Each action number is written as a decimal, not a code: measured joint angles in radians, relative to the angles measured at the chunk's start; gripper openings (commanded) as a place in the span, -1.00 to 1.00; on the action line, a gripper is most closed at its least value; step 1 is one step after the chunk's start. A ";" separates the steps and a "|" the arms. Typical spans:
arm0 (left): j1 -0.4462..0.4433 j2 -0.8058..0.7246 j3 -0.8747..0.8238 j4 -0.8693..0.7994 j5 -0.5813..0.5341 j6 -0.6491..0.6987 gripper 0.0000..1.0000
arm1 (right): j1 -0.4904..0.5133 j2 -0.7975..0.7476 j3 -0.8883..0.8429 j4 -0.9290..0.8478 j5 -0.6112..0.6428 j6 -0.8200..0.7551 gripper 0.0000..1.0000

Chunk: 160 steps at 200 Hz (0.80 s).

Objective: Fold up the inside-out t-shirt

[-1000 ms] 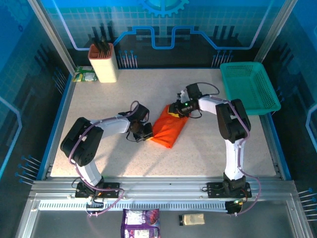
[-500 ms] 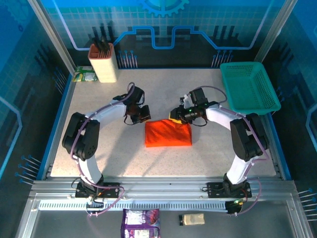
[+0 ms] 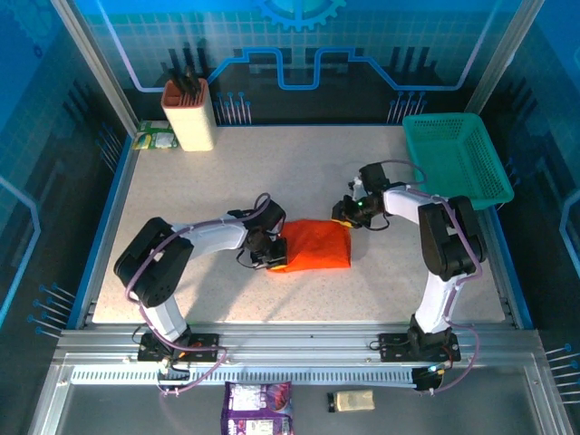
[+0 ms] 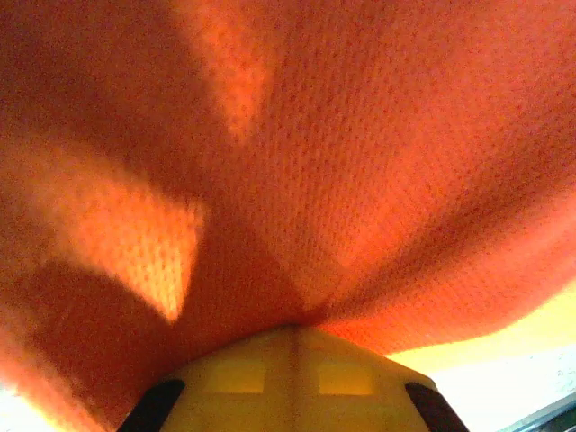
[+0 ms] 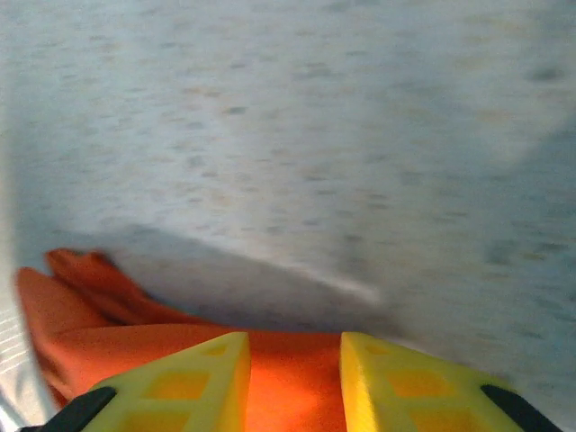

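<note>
We take the inside-out t-shirt (image 3: 313, 246) as our mark: it lies as a flat, folded orange-red oblong near the middle of the table (image 3: 181, 208), its long side running left to right.

Well to the far left of the shirt, at the table's back corner, we see a small green packet (image 3: 154, 139), and just beside it an upright beige holder (image 3: 188, 116) with dark handles sticking out of the top. Nearer us than the shirt and a little to its left, off the table past the arm bases, lies a purple bag (image 3: 258, 408).

The left gripper (image 3: 272, 260) sits at the shirt's left edge, low on that side. In the left wrist view its yellow fingers (image 4: 252, 378) meet with no gap and the cloth gathers into them, so we read it as clamped on the shirt.

A small tan packet (image 3: 353, 400) lies in front of the shirt, beside the purple bag.

The right gripper (image 3: 344, 219) is at the shirt's far right corner. In the right wrist view its yellow fingers (image 5: 198, 378) stand a little apart, with orange cloth filling the gap, so we take it as not yet clamped on the shirt.

To the right of the shirt and further back, at the table's edge, sits a teal mesh basket (image 3: 453, 159).
</note>
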<state>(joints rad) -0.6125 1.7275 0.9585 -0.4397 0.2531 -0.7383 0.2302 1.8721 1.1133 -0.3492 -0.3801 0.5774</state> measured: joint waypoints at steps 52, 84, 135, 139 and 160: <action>0.003 -0.039 0.036 -0.053 -0.023 0.003 -0.86 | -0.015 -0.105 -0.001 -0.090 0.023 -0.061 -0.32; 0.008 -0.034 0.188 -0.113 -0.057 0.024 -0.89 | -0.003 -0.179 -0.001 -0.136 -0.002 -0.108 -0.31; 0.022 0.136 0.374 -0.217 -0.224 0.110 -0.94 | 0.011 -0.157 -0.021 -0.173 0.004 -0.153 -0.30; 0.025 0.146 0.374 -0.227 -0.234 0.114 -0.94 | 0.012 -0.152 -0.021 -0.170 0.001 -0.154 -0.30; 0.042 0.192 0.374 -0.270 -0.274 0.137 -0.94 | 0.012 -0.109 -0.021 -0.152 -0.021 -0.161 -0.30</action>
<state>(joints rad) -0.5705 1.9190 1.3327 -0.7097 -0.0208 -0.6014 0.2420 1.7630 1.0927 -0.5011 -0.4015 0.4168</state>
